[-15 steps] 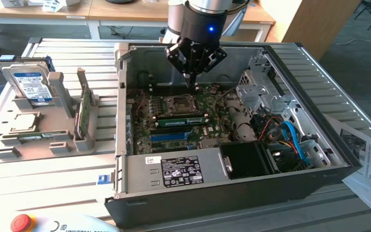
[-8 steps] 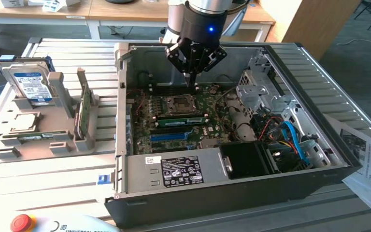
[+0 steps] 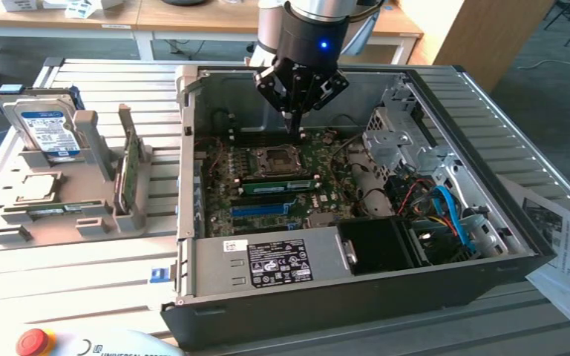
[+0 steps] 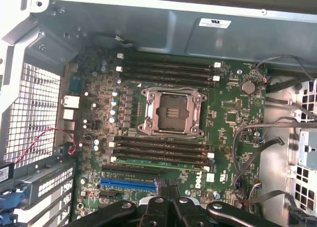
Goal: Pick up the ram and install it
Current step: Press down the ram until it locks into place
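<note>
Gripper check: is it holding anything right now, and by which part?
Nothing is held. The gripper is shut with nothing between its fingers, hanging above the motherboard inside the open case.

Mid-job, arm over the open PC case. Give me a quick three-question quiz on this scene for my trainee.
1. True or false: the gripper stands open over the motherboard.
2. What stands upright in the tray at the exterior view's left? A) hard drive B) fan C) keyboard
3. Fill in: the one coloured plastic slot on the motherboard is ____.
Key: 1 false, it is shut; 2 A; 3 blue.
</note>
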`<state>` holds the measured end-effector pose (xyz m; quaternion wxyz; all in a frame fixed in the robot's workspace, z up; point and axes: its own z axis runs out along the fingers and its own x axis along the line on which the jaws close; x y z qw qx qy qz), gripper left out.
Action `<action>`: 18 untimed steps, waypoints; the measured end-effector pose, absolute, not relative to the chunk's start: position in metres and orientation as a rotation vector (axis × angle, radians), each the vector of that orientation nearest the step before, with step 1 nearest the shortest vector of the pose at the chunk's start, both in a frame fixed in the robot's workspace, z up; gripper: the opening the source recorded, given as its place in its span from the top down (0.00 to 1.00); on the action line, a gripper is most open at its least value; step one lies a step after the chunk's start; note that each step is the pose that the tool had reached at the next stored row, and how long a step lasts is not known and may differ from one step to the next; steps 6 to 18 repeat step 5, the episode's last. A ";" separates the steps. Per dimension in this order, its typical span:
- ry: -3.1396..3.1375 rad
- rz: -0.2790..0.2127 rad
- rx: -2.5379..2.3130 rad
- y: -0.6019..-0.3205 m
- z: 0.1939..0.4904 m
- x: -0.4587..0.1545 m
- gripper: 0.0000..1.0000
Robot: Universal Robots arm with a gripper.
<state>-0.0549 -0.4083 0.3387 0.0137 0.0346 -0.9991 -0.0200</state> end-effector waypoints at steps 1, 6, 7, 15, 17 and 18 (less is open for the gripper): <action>-3.112 -0.062 0.107 -0.408 0.339 -0.055 0.89; -3.112 -0.062 0.107 -0.408 0.339 -0.055 0.89; -3.112 -0.062 0.107 -0.408 0.339 -0.055 0.89; -3.112 -0.062 0.107 -0.408 0.339 -0.055 0.89; -3.112 -0.062 0.107 -0.408 0.339 -0.055 0.89; -3.112 -0.062 0.107 -0.408 0.339 -0.055 0.89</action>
